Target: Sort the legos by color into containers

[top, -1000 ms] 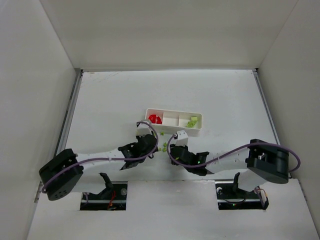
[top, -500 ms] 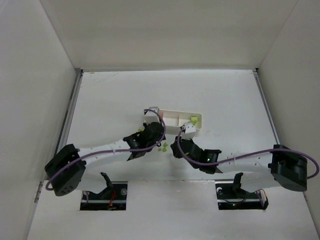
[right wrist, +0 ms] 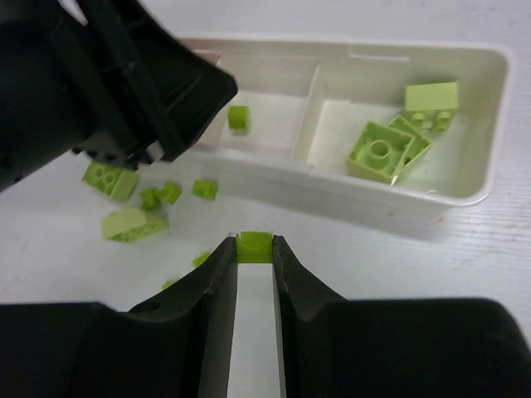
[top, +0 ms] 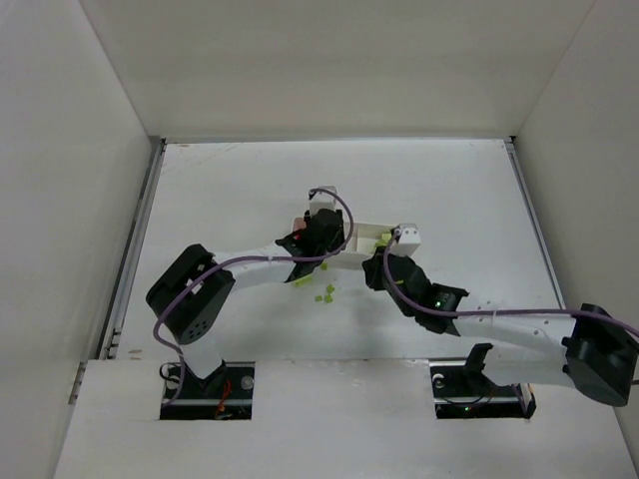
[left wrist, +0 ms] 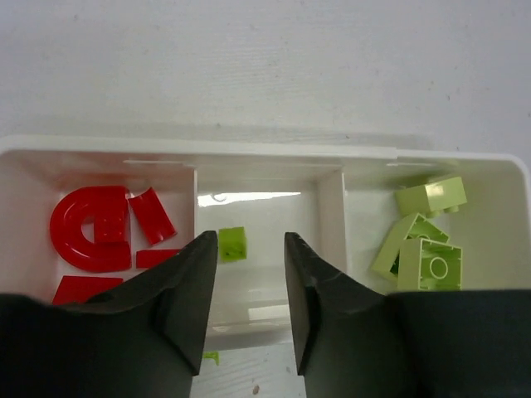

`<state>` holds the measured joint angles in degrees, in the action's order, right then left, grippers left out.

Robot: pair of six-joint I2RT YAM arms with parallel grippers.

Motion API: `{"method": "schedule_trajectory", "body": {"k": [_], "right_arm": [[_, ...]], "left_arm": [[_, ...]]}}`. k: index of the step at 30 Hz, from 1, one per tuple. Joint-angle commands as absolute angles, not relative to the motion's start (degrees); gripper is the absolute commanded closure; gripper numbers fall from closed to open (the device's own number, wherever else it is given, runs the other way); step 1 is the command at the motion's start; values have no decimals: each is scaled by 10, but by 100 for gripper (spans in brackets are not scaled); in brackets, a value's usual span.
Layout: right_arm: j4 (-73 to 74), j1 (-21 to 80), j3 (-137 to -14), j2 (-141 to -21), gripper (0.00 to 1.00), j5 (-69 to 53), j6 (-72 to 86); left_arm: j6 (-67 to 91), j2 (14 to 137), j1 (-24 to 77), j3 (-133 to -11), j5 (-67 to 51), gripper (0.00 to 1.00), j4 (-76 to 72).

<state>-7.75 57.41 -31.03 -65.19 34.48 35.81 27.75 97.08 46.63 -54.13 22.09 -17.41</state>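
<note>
The white tray has three containers: red legos on the left, one small green lego in the middle, green bricks on the right. My left gripper hovers open over the middle container with nothing between its fingers. In the top view it covers the tray's left half. My right gripper is shut on a small green lego, just in front of the tray's near wall. In the top view the right gripper is below the tray's right end.
Several loose green legos lie on the table in front of the tray's left half, under the left gripper's body. In the top view those loose legos sit between the two arms.
The left arm swung up over the tray and its jaws opened; a green lego now lies in the middle container. The right gripper shut on a green lego and carried it toward the tray.
</note>
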Motion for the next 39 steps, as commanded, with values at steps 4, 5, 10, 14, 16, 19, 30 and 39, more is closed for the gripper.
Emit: {"method": "schedule_trajectory", "body": {"k": [4, 5, 10, 14, 16, 19, 30, 39], "right_arm": [[-128, 521, -372, -715, 74, 305, 323], [-132, 518, -383, -729, 74, 302, 323], [-158, 496, -452, -836, 74, 280, 302], [-164, 482, -494, -901, 74, 271, 297], [-165, 476, -513, -925, 73, 266, 294], [-163, 471, -536, -948, 68, 268, 293], [-158, 496, -502, -897, 52, 312, 288], [-128, 562, -346, -757, 65, 339, 351]], "left_arm": [[266, 905, 461, -540, 214, 58, -196], [265, 887, 461, -532, 214, 58, -195], [268, 779, 475, -455, 224, 63, -187], [292, 688, 506, -366, 260, 64, -148], [311, 655, 526, -331, 274, 64, -118], [355, 629, 557, -296, 280, 64, -70], [419, 684, 621, -271, 282, 63, -75], [437, 746, 619, -279, 286, 64, -119]]}}
